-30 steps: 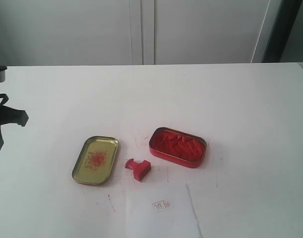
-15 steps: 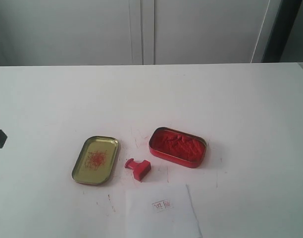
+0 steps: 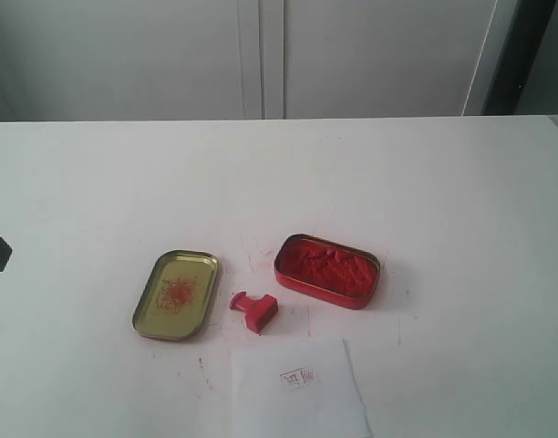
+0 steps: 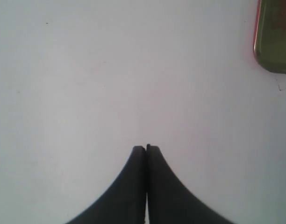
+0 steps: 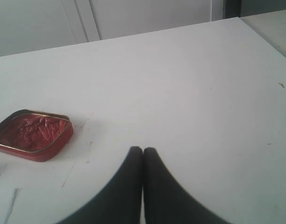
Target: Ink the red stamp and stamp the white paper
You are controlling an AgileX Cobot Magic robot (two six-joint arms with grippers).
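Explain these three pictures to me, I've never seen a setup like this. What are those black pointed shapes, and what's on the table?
It is a robot with two arms. One picture looks at the white table from outside; the other two come from cameras on each wrist. The black shapes are the left gripper and right gripper, both shut and holding nothing. On the table lie an open red tin of ink paste, its gold lid, a small red stamp tipped on its side between them, and a white paper with a small red mark, nearest the camera.
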